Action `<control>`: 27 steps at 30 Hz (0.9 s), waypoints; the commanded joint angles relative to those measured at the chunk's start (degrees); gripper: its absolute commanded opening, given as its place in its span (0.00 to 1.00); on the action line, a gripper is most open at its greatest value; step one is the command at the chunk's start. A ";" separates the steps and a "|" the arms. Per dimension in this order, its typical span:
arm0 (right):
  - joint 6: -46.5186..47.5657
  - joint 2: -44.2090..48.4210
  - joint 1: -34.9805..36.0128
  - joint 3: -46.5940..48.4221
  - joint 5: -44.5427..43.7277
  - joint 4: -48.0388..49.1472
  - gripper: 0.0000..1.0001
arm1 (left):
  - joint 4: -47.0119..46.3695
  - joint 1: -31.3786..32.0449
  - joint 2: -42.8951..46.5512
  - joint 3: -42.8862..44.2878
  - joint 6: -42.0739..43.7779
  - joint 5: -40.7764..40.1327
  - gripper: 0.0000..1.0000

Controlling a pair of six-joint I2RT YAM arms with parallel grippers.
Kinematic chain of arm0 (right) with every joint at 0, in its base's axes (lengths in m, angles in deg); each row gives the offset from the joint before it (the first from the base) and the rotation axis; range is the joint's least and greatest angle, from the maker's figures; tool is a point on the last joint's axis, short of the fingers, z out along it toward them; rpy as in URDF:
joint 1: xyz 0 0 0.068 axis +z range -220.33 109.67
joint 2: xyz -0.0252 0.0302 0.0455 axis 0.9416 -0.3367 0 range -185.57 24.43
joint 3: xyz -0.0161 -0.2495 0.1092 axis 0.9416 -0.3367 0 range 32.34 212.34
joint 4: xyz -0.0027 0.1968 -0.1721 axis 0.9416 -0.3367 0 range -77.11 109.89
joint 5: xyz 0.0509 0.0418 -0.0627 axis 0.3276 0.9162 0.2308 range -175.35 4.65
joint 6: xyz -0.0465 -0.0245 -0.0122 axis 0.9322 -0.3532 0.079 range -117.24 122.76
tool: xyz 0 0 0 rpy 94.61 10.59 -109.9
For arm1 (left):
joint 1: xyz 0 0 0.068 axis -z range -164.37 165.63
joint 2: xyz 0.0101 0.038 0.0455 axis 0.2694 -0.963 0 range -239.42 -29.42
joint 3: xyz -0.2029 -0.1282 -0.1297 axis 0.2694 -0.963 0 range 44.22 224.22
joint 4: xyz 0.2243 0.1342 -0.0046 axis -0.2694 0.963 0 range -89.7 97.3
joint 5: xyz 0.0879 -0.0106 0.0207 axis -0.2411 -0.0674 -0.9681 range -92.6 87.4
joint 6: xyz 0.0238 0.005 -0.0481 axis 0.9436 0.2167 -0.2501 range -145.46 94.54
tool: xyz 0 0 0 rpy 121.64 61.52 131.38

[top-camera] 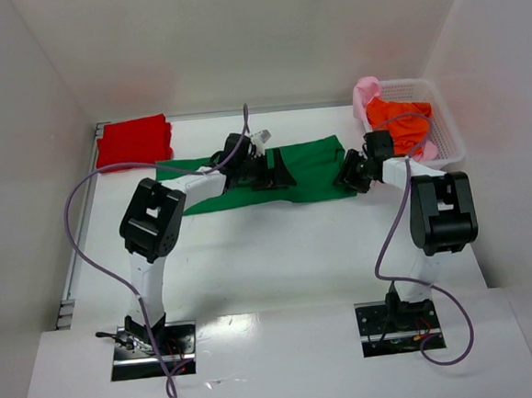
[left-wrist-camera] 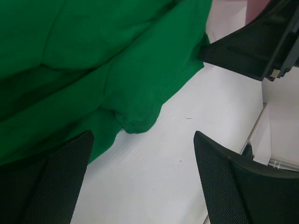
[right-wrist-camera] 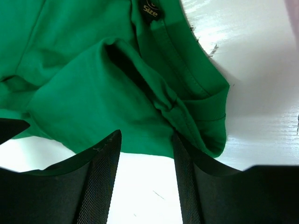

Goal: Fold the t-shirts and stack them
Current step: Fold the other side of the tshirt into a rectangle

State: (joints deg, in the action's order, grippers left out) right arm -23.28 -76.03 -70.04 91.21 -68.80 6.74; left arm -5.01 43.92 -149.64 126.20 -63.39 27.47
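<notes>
Your left pincer [left-wrist-camera: 142, 140] gapes wide and your right pincer [right-wrist-camera: 145, 137] stands parted, both at the dark green t-shirt [top-camera: 314, 167] mid-frame on the white worktop [top-camera: 270, 254]. White walls [top-camera: 235, 45] enclose it. The red t-shirt [top-camera: 134, 141] lies folded upper left.

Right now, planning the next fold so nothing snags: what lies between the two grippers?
Only the green t-shirt, spread on the table, lies between the left gripper and right gripper; the top external view shows it.

Pink t-shirt [top-camera: 365, 92] mostly beneath orange t-shirt [top-camera: 400, 120]
</notes>
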 commanded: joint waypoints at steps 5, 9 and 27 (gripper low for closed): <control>0.55 -1.23 1.48 -0.25 -0.76 0.40 0.46 | -3.57 -0.08 -3.26 2.33 -1.53 0.52 0.94; 0.02 -1.75 2.00 -0.25 -0.90 0.40 0.33 | -3.95 -0.08 -3.26 2.22 -1.53 1.04 0.93; -0.50 3.26 2.00 10.60 -1.81 -3.46 0.10 | -4.01 0.45 -2.74 1.99 -2.59 1.32 0.89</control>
State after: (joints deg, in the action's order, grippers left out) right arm -23.58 -75.47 -68.35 97.33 -70.12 3.60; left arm -7.04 44.02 -152.99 126.74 -66.14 27.95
